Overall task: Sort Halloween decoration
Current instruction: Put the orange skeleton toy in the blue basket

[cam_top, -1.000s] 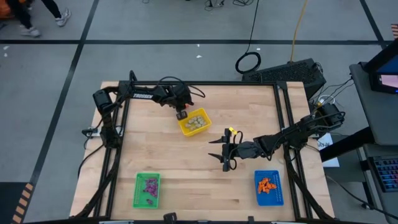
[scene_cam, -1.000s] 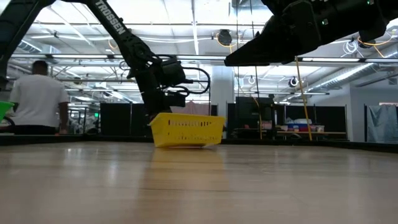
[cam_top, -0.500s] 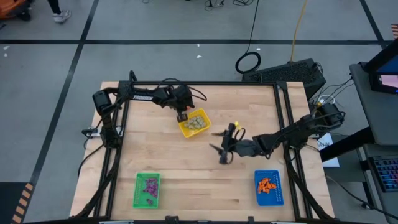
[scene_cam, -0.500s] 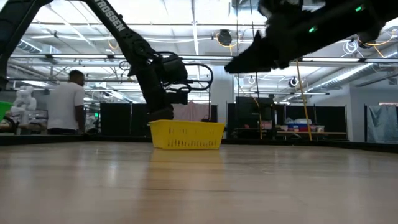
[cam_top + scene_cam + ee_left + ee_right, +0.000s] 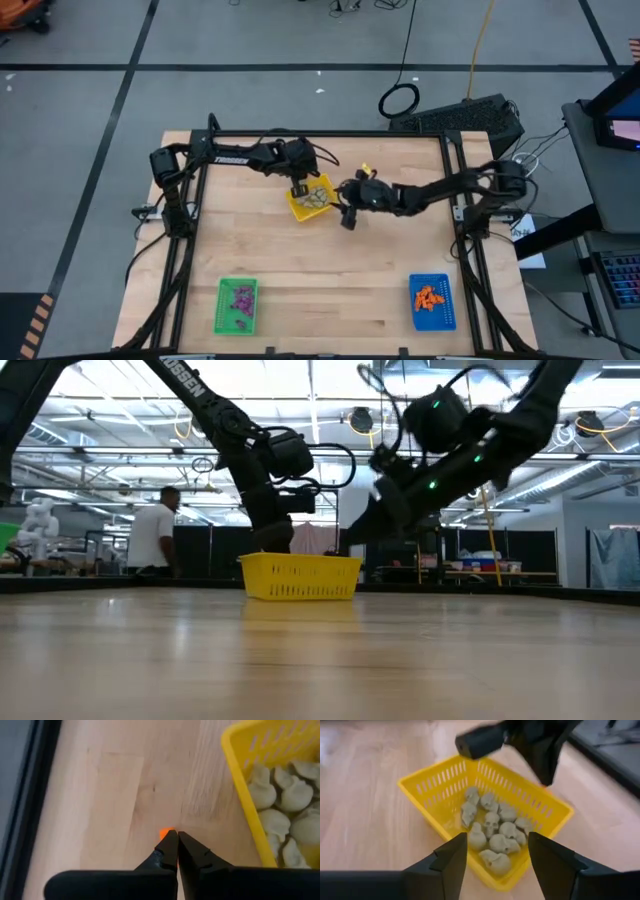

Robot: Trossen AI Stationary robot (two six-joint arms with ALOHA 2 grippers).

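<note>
A yellow tray [image 5: 312,198] holding several pale skull trinkets [image 5: 492,827] rests flat on the far middle of the table. My left gripper [image 5: 177,836] hangs just outside the tray's wall [image 5: 245,795], above bare wood, shut with a tiny orange trinket [image 5: 165,833] at its tips. In the high view my left gripper [image 5: 298,188] is at the tray's far left side. My right gripper [image 5: 343,205] comes level from the table's right and stands open at the tray's right side, its fingers [image 5: 457,852] touching nothing. My left gripper pinches the orange trinket [image 5: 165,833] between the free ends of its two fingers, which slant down from the table's left. The fingers hide most of the trinket. It looks lifted off the wood, but I cannot tell for certain.
A green tray [image 5: 237,305] with purple trinkets sits near the front left, a blue tray [image 5: 432,302] with orange trinkets near the front right. Bare wood lies between them and the yellow tray. In the low view a person [image 5: 160,540] walks in the room behind.
My right gripper has swung from the table's middle toward the far edge and left, up to the yellow tray, rolling as it went and staying open. My left gripper has drifted a little toward the table's right beside the tray.
</note>
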